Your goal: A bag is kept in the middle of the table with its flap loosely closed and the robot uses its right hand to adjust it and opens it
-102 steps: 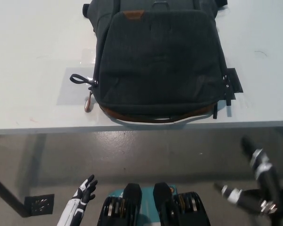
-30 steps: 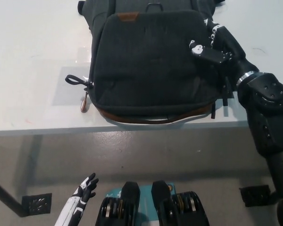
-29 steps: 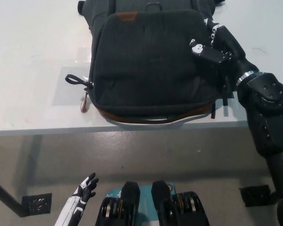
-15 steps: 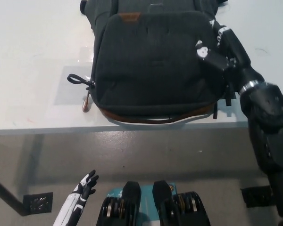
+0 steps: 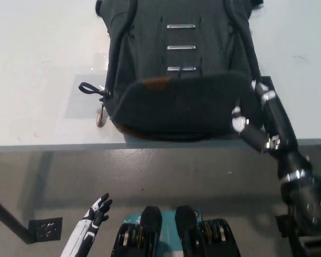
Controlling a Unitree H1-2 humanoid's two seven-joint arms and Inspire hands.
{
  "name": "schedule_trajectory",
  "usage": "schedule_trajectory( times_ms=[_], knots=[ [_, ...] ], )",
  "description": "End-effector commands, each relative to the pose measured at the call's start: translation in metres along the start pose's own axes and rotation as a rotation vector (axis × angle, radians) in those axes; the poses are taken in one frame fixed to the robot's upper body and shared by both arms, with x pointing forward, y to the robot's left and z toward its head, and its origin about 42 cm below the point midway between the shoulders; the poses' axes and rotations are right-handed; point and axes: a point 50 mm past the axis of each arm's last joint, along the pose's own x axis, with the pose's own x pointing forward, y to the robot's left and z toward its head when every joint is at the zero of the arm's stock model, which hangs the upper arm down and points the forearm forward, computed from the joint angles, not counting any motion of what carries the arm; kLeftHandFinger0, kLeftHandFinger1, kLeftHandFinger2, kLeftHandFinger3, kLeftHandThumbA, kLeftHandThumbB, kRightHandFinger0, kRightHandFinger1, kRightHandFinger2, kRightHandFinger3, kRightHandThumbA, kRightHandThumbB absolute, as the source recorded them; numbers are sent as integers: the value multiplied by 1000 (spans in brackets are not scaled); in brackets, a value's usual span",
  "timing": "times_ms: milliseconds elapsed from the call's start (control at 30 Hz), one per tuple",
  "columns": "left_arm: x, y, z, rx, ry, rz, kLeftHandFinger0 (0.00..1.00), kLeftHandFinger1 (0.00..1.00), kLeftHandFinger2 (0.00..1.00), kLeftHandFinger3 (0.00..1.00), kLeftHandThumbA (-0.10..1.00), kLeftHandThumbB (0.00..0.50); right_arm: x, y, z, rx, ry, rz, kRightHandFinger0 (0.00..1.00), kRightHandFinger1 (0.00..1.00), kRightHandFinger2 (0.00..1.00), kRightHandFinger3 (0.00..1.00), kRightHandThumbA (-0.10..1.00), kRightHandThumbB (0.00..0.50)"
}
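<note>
— What's on my far left, relative to the bag?

— I see the left robot hand [image 5: 98,209] well below and to the left of the bag [image 5: 179,64], down off the table [image 5: 37,69] near the floor. It's white, resting, holding nothing, its fingers spread apart.

— And on the table itself?

— Just left of the bag I have a black strap loop [image 5: 89,88] lying on the table, and below it a small brown pull tab [image 5: 100,118], both touching the bag's left side. The bag is dark grey and sits in the middle of the table, its near end right at the table's front edge.

— How does the flap stand?

— I see the flap [image 5: 187,104] folded down toward me, over the bag's near end, with a brown patch [image 5: 157,82] showing on its upper rim. Above the flap the bag's front is uncovered: three metal bars [image 5: 181,47] in a column, one above another.

— And on the right?

— The right robot hand [image 5: 248,126] is at the flap's right corner, black, reaching in from below and right of the bag. It's against the flap's edge there. I cannot tell whether its fingers are actually closed on the cloth; dark on dark, the contact is hard to read.
</note>
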Motion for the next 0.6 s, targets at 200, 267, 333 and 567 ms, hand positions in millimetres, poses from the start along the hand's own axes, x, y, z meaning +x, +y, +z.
schedule_trajectory(
  times_ms=[200, 267, 333, 567],
  knots=[
    [14, 13, 13, 33, -61, -25, 1000, 1000, 1000, 1000, 1000, 40, -98, 46, 23, -316, -333, 281, 1000, 1000, 1000, 1000, 819, 473],
    [14, 13, 14, 37, -54, -24, 1000, 1000, 1000, 1000, 1000, 28, -117, 50, -4, -362, -194, 395, 1000, 1000, 1000, 1000, 914, 500],
    [17, 14, 16, 39, -58, -24, 1000, 1000, 1000, 1000, 1000, 21, -125, 51, -22, -394, -138, 406, 1000, 1000, 1000, 1000, 925, 500],
    [27, 19, 23, 54, -73, -22, 1000, 1000, 1000, 1000, 1000, 40, -150, 48, -65, -504, 57, 494, 1000, 1000, 1000, 1000, 861, 476]
  ],
)
